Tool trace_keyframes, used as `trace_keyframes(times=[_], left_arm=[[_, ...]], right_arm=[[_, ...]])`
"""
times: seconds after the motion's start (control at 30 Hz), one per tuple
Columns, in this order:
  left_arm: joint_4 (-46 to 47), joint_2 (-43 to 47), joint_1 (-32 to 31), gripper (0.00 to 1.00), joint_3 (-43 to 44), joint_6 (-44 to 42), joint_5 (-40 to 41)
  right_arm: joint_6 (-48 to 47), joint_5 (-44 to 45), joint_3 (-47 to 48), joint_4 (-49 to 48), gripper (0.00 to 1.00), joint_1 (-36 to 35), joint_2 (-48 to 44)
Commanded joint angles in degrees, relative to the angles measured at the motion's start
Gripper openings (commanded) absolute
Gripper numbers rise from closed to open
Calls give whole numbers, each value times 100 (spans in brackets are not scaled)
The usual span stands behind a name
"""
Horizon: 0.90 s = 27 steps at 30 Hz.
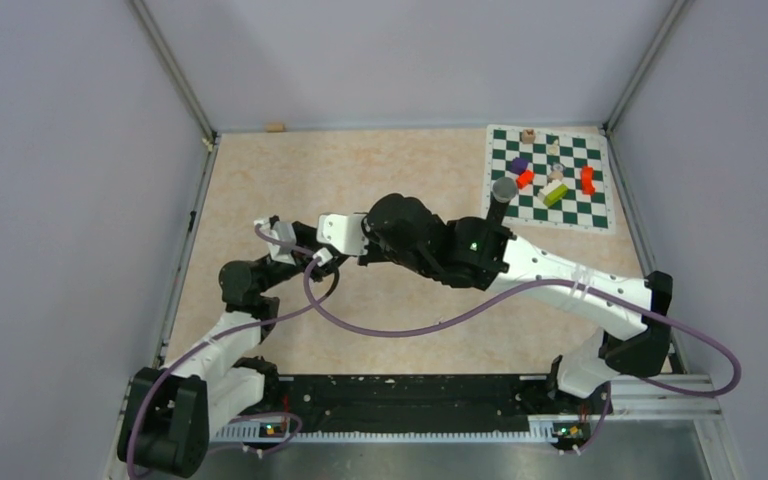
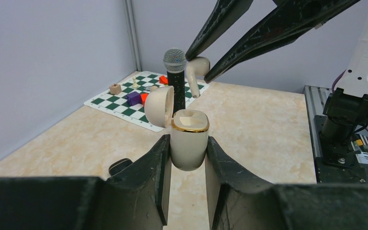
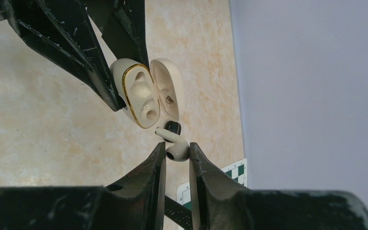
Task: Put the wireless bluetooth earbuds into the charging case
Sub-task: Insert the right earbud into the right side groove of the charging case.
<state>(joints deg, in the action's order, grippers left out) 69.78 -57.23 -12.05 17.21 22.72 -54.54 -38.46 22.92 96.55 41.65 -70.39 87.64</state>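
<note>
Cream charging case (image 2: 189, 143), lid open, clamped in left jaws.
Right jaws pinch whitish earbud (image 3: 173, 142) (overhead, arms hide both).

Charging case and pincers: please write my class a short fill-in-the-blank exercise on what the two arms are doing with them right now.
1. The left pincer grips the charging case, whose rim is coloured ____.
2. Its hinged lid stands ____.
3. The right pincer is shut on a whitish ____.
Missing words: gold; open; earbud.
</note>
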Motion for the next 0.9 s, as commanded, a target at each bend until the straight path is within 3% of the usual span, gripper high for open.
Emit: trace_keyframes(times=[0.0,0.87], left_arm=[[405,111,61,4,-7,13,70],[379,98,89,1,19,131,102]], right_arm=[[43,157,233,-21,19,-121,131],[53,331,212,-69,18,-326,407]])
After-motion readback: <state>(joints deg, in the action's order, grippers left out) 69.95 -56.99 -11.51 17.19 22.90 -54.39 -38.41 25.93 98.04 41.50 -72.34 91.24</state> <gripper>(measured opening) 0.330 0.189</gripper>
